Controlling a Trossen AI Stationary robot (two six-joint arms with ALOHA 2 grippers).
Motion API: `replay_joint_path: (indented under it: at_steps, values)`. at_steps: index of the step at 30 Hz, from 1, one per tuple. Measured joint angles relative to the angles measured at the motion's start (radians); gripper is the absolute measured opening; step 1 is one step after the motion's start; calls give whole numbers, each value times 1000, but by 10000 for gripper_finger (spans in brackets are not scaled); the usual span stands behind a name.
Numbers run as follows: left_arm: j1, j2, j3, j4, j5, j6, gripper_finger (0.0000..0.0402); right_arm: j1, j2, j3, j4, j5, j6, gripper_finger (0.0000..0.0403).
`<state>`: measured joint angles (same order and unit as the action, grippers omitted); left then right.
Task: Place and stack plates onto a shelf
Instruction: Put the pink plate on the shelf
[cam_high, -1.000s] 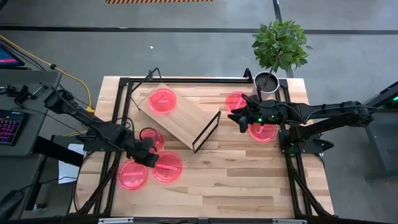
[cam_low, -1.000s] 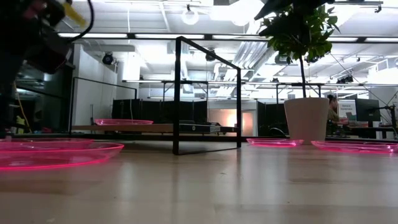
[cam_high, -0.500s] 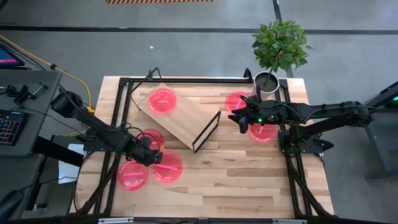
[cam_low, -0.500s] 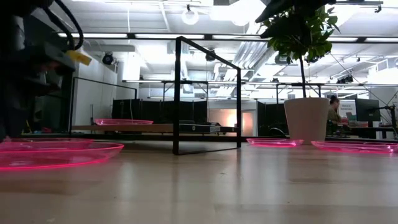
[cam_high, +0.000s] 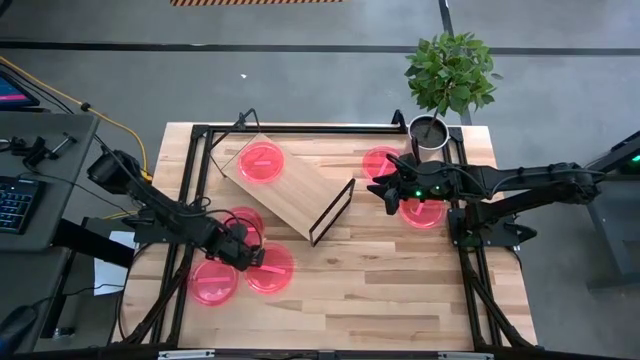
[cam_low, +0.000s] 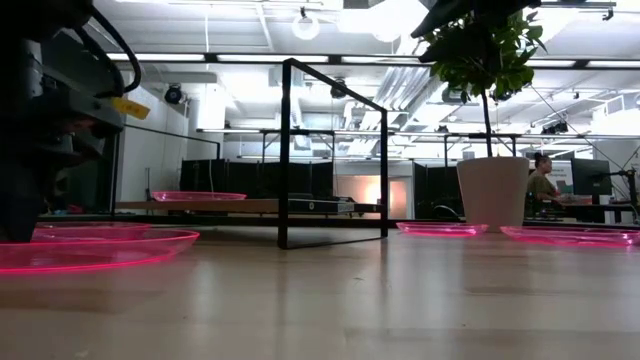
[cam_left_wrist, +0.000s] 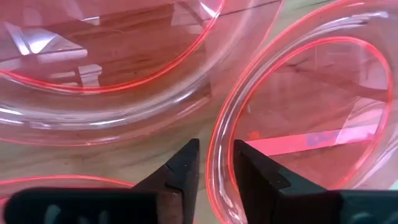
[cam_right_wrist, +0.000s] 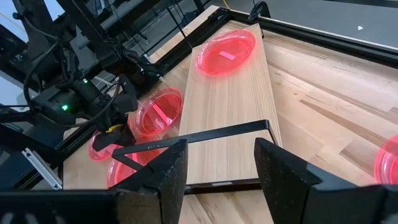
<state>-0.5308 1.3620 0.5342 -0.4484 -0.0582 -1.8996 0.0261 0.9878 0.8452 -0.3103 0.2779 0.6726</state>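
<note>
Six pink-red plates show in the high view. One plate (cam_high: 261, 161) lies on the light wood shelf (cam_high: 300, 190), which stands slantwise on its black frame. Three lie flat on the table's left: one (cam_high: 243, 222) by the shelf, one (cam_high: 214, 282) near the front and one (cam_high: 272, 268) beside it. Two more (cam_high: 381, 162) (cam_high: 421, 210) lie on the right. My left gripper (cam_high: 247, 256) (cam_left_wrist: 216, 165) is low over the left rim of the plate beside the front one and closing on it. My right gripper (cam_high: 385, 190) (cam_right_wrist: 221, 177) hovers open between the two right plates. My left gripper has the plate's rim (cam_left_wrist: 219, 146) on its left side between the two fingers, one finger (cam_left_wrist: 185, 167) outside the rim and one (cam_left_wrist: 256, 174) inside the dish. The fingers come from above, slanting from the table's left. The plate lies flat on the table.
A potted plant (cam_high: 432, 130) stands at the far right corner, close to my right arm. The shelf's open black frame end (cam_high: 333, 210) faces the middle of the table. Bare tabletop (cam_high: 380, 290) lies toward the near edge. A person sits in the room behind (cam_low: 543, 185).
My left gripper has moved down and a little toward the table's right, onto the rim of the plate beside the front one. The plates have stayed where they were.
</note>
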Motion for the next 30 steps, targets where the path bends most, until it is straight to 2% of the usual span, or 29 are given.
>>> replay_joint_path:
  at_steps: [6, 12, 18, 21, 26, 30]
  values:
    - [0, -39, -2, 26, -4, 36, 7, 0, 0, 0, 0, 0, 0, 170]
    - [0, -201, -2, 32, -2, 131, 1, 0, 0, 0, -4, 8, -1, 170]
    - [0, -436, 0, 21, -14, 194, 1, 0, 0, 0, -8, 10, -1, 170]
    - [8, -543, 1, -28, -62, 203, 1, 0, 0, 0, -8, 10, 0, 170]
    - [76, -671, 1, -249, -193, 189, 0, 0, 0, 0, -8, 10, 0, 170]
    - [177, -735, 0, -226, -314, 243, 0, 0, 0, 0, -7, 10, 1, 170]
